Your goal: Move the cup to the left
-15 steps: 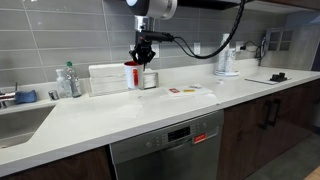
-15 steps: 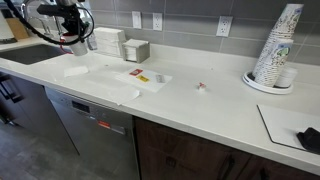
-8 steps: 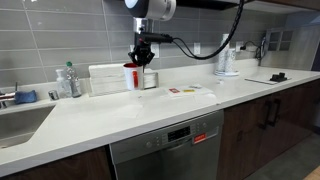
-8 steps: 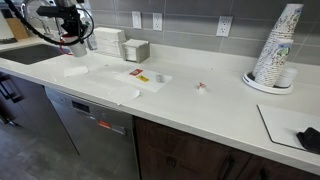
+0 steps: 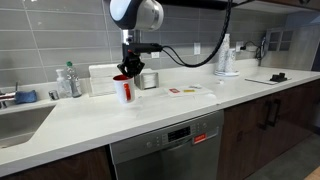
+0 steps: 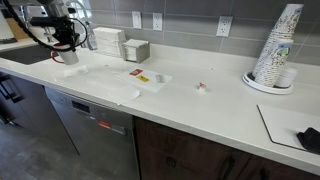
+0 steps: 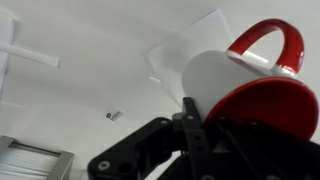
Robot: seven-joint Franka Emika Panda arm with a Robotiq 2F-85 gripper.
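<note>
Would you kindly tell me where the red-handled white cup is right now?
In an exterior view, the red-handled white cup is gripped in the claw over the counter, just left of the metal canister.

This is a kitchen, with a white countertop (image 5: 105, 117), built-in dishwasher (image 5: 166, 150), sink (image 5: 18, 122), grey tiled backsplash (image 5: 50, 35) and stacked paper cups (image 6: 276, 45).

A white countertop (image 5: 105, 118) is being backed by grey wall tiles (image 5: 50, 35), with dark wood cabinets (image 5: 270, 125) and a steel dishwasher (image 5: 165, 152) being housed beneath.
</note>
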